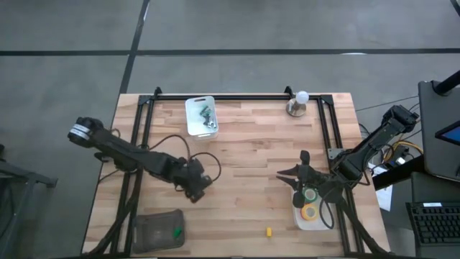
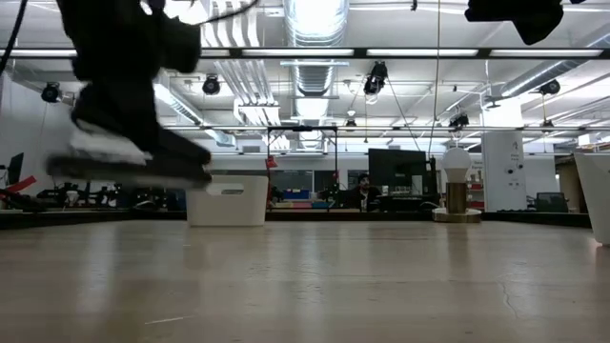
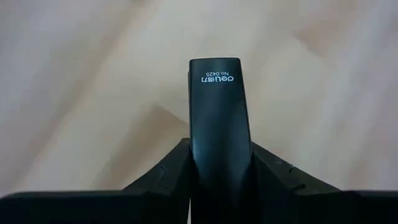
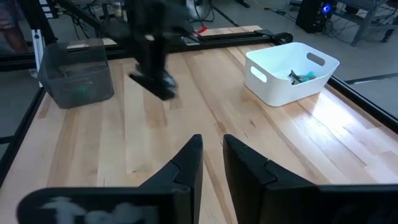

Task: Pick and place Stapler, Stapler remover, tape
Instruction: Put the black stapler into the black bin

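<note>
Left wrist view — stapler (image 3: 219, 118) between fingers (image 3: 163, 177)

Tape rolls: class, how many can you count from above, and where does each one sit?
2: a green tape roll and a yellow tape roll, both in the white tray under the right gripper. Others may be hidden.

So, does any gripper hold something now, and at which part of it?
The left gripper holds the slim black oblong stapler by one end, its fingers on both long sides. The right gripper holds nothing.
</note>
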Motion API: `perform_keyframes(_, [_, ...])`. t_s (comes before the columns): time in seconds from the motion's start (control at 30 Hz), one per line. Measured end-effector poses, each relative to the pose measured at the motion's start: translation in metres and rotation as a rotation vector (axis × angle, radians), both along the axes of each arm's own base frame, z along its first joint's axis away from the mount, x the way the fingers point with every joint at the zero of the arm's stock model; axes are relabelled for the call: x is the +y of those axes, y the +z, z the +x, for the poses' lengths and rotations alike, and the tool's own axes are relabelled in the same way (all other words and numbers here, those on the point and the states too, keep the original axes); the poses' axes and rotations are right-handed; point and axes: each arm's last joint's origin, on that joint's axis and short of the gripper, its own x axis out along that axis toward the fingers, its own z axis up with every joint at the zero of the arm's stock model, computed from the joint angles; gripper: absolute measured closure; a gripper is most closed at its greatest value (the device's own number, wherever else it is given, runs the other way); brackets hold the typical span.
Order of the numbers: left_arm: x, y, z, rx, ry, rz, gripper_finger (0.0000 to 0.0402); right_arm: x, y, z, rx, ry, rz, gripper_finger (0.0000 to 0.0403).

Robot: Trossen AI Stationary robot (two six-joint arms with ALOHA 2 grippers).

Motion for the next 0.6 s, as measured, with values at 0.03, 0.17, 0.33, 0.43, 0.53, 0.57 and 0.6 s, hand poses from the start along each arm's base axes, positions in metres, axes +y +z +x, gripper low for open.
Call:
perform_keyframes(0.03, [-0.004, 0.006, -0.003, -0.013, -0.034, -0.032, 0.0276, 0.000, 0.000, 0.000, 0.000, 0.000, 0.000, 0.0346])
perform_keyframes(0.17, [-0.022, 0.032, -0.023, -0.073, -0.172, -0.154, 0.0276, 0.000, -0.001, 0.000, 0.000, 0.000, 0.000, 0.0346])
perform_keyframes(0.33, [-0.044, 0.057, -0.055, -0.095, -0.205, -0.339, 0.0276, 0.000, -0.001, 0.000, 0.002, 0.000, -0.001, 0.0338])
perform_keyframes(0.43, [-0.056, 0.065, -0.074, -0.092, -0.177, -0.403, 0.0275, 0.000, -0.001, 0.000, 0.001, 0.000, -0.001, 0.0335])
perform_keyframes(0.53, [-0.070, 0.062, -0.090, -0.046, -0.123, -0.431, 0.0274, 0.000, -0.001, 0.000, 0.001, 0.000, -0.001, 0.0332])
perform_keyframes(0.57, [-0.075, 0.060, -0.095, -0.027, -0.108, -0.429, 0.0274, 0.000, -0.001, 0.000, 0.001, 0.000, -0.001, 0.0331])
perform_keyframes(0.6, [-0.079, 0.056, -0.100, -0.002, -0.094, -0.428, 0.0273, 0.000, -0.001, 0.000, 0.001, 0.000, -0.001, 0.0330])
